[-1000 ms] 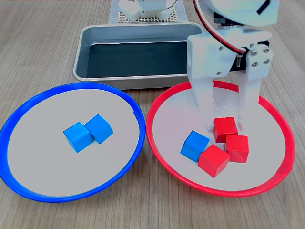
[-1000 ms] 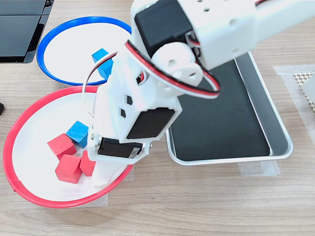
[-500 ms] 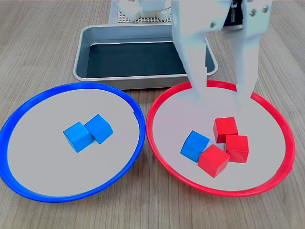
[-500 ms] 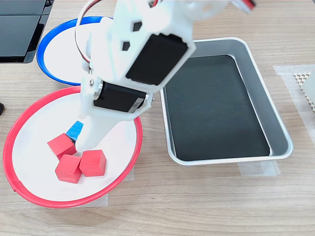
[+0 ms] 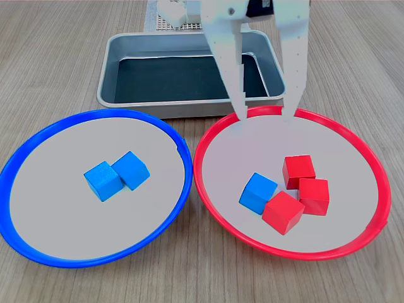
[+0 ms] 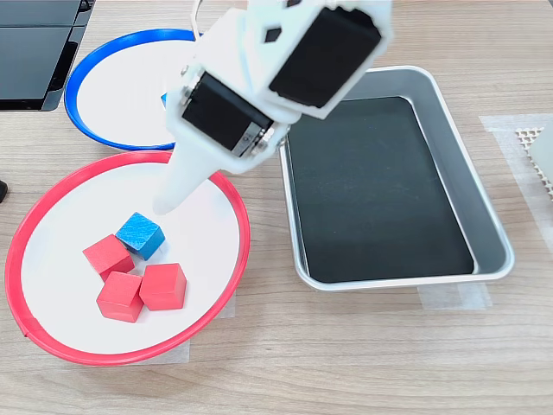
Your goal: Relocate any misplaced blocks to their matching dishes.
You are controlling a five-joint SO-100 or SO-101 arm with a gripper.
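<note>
In the second exterior view the arm (image 6: 276, 69) hides the blue-rimmed dish's (image 6: 104, 52) right side and nearly all its blue blocks; the first exterior view's top edge cuts off the arm's upper part; both fingertips show.

first exterior view: front, facing arm; second exterior view: overhead, side-on; both share dishes (image 5: 189, 165), tray (image 6: 484, 226).
</note>
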